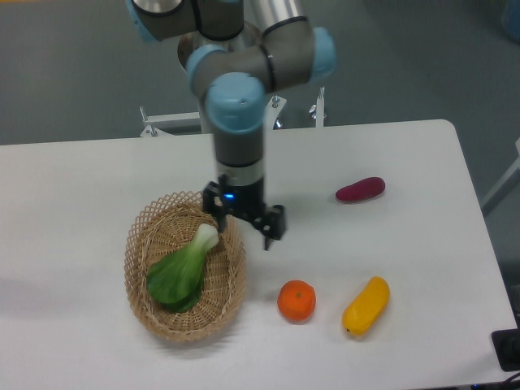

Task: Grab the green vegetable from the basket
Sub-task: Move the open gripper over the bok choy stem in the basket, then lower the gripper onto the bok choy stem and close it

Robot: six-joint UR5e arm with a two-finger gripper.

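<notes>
The green vegetable [180, 272], a bok choy with dark leaves and a pale stem, lies in the oval wicker basket [136, 258] at the front left of the table. Its stem points to the upper right, toward my gripper. My gripper [244, 230] hangs over the basket's right rim, just right of the stem end. Its two fingers stand wide apart with nothing between them. One finger [218, 216] is close to the stem tip; the other finger [269, 238] is outside the basket over the table.
An orange [296, 300] and a yellow oblong vegetable [366, 305] lie right of the basket near the front edge. A purple sweet potato [361, 189] lies farther back on the right. The arm's column rises behind the basket.
</notes>
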